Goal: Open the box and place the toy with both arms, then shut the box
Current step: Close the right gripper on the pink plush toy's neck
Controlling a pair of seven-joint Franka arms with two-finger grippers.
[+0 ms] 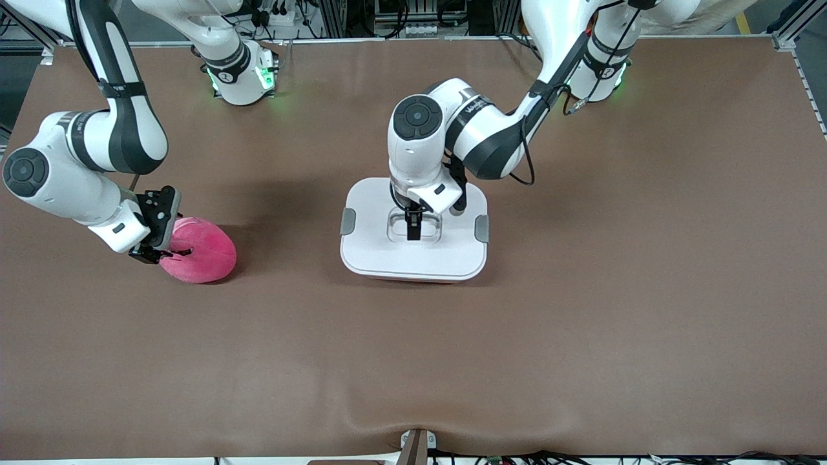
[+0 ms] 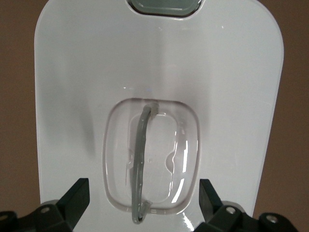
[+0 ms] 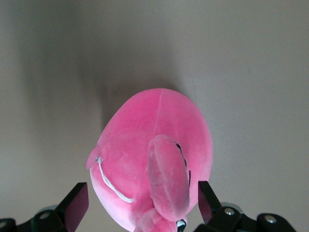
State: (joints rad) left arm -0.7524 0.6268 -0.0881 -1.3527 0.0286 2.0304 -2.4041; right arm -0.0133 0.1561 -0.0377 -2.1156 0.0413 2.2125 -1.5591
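The box (image 1: 413, 255) is seen mid-bench (image 1: 581, 310), lid (image 2: 96, 96) on. The left claw (image 1: 413, 227) is set directly over the lid's recessed clear handle (image 2: 141, 164), fingers (image 2: 77, 195) spread apart either side of it, nothing gripped. Toward the right arm's end, the pink toy (image 1: 200, 250) lies on the bench; the right claw (image 1: 161, 248) is lowered at it, fingers (image 3: 77, 203) apart, flanking the plush without being clamped.

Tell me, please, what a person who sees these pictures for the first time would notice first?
The hot-pink toy stands out most; it lies on the brown table toward the right arm's end, with the open right gripper at it. Next comes the white-lidded box in the middle of the table, lid on, with the open left gripper over its clear handle.
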